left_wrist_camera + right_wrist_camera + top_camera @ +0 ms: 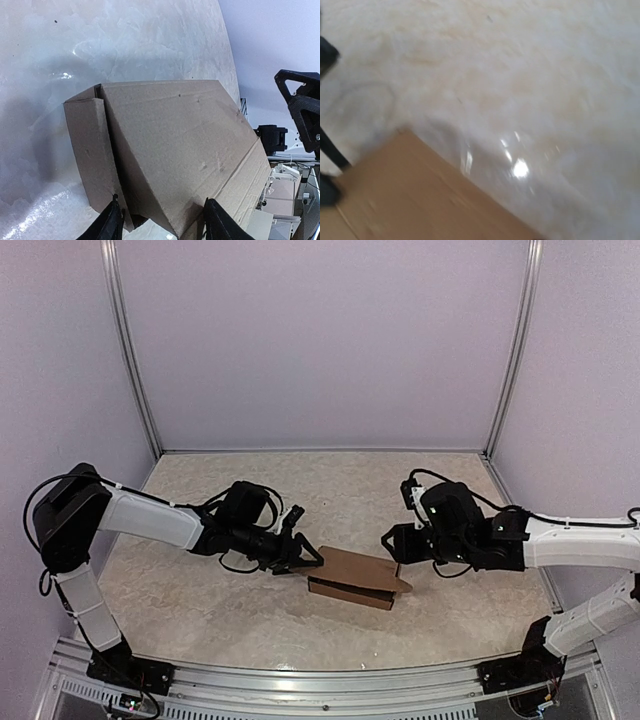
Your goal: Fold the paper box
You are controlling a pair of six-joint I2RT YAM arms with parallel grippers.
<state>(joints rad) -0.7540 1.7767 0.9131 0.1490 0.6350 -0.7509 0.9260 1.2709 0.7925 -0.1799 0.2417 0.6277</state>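
The left gripper (164, 222) stands about half open at the left end of the paper box (175, 140), its two dark fingertips (111, 224) straddling the near corner of the sloping lid panel (200, 125). The cardboard sits between them, but whether they pinch it or only bracket it cannot be told from the wrist view. That placement looks meant to steady the box's left end and keep the lid from springing up while the other side is worked. Just left of the lid, a narrow side flap (87, 145) is folded up against the box's end wall, with a dark slit showing between the two. Seen from above, the box lies on the marbled table (250, 625), mostly formed, its lid tilted and jutting past the body on the right and not yet seated. The right gripper (392, 540) hovers just beside the box's far right corner. Its wrist view is blurred, showing only cardboard and tabletop; the gripper stands part open and is still opening, but whether it touches the lid, I cannot tell.
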